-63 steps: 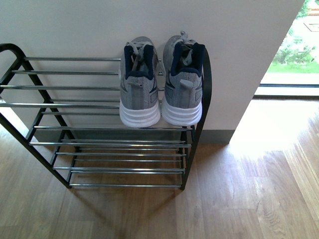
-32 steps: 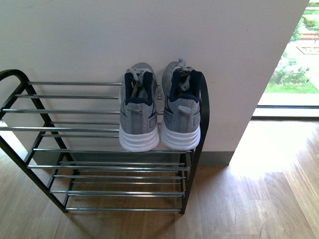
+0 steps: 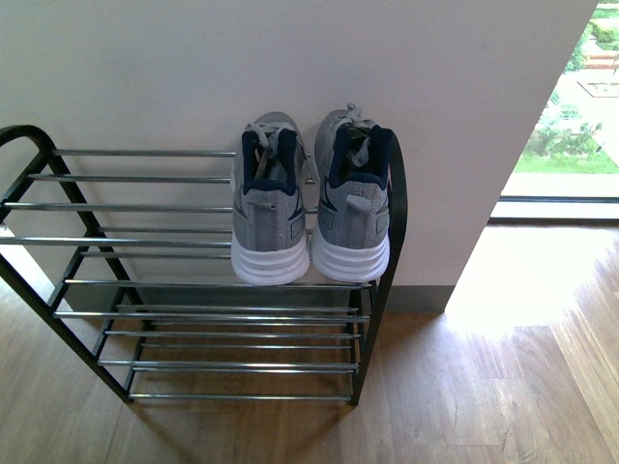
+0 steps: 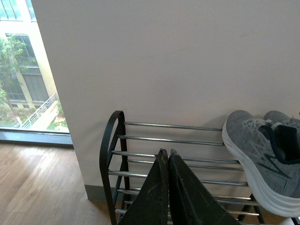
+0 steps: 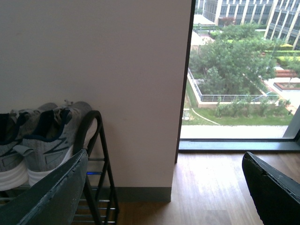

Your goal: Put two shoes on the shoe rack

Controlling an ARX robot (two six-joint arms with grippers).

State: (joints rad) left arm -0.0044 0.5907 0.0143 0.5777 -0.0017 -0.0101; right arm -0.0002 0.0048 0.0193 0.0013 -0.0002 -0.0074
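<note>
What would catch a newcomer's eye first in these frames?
A pair of grey sneakers with thick white soles sits heels out at the right end of the rack's top tier. The rack stands against a white wall. To its right, a bright window looks onto greenery.

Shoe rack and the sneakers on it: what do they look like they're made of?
Shoe rack: likely metal. Its thin bars shine like chrome and catch the light, while the side frames look coated black. Sneakers: grey uppers with a flecked, woven look, probably knit fabric. Their thick white soles look like matte foam or rubber.
</note>
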